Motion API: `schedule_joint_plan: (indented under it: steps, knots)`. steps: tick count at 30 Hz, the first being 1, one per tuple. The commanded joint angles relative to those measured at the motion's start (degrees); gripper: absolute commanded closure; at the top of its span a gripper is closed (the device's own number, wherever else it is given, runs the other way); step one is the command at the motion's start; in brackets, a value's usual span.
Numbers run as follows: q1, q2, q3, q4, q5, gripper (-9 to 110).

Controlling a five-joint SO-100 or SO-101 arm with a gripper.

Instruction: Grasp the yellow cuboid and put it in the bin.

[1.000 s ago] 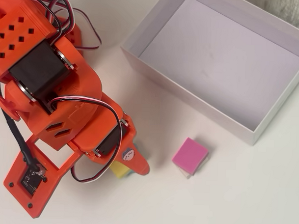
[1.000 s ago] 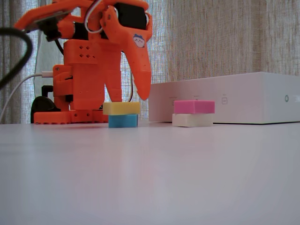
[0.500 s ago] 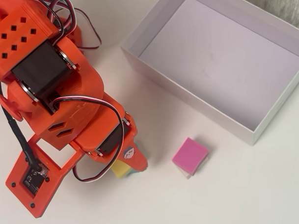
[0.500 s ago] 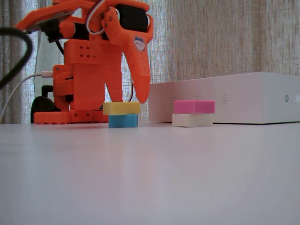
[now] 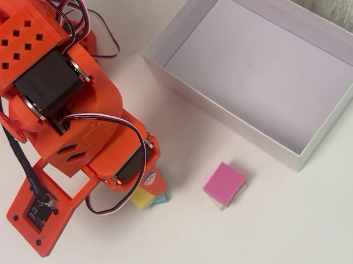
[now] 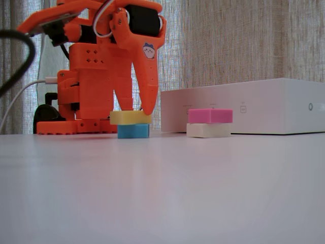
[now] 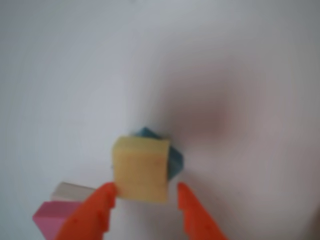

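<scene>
White worktop is carrying the bin; the end effector is straddling the yellow cuboid, fingers about its width apart, atop a blue block.

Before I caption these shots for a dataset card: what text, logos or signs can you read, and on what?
No legible words.
Gripper: a small cartoon-face sticker, no text.
Bin: tiny grey marks on its side wall, and a round symbol, all too small to read.
Yellow cuboid: no markings visible.
</scene>
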Motion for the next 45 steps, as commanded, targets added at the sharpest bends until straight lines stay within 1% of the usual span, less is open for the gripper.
schedule_joint_plan:
  steps: [1,11,16,18,19,26,30,34,38,41,45]
  knots:
    - [0.62,0.79,-2.55,-1.32,-0.26,88]
    - [1.67,-0.62,-2.46,-4.48,-0.53,89]
    - [1.85,-0.97,-2.20,-4.22,-0.70,96]
    - [1.93,-0.97,-2.11,-3.87,-0.62,107]
    - [1.93,-0.97,-2.11,-3.69,-0.62,110]
    - [2.11,-0.26,-2.11,-5.36,-1.23,110]
    - [0.97,4.75,-4.04,-7.03,-2.11,110]
    - [-4.75,12.04,-16.26,-2.29,-2.11,110]
    - [-18.37,15.29,-27.42,4.66,-4.48,110]
    - [-28.30,14.50,-27.51,6.68,-6.77,110]
    - [-33.93,10.28,-21.53,2.37,-8.53,110]
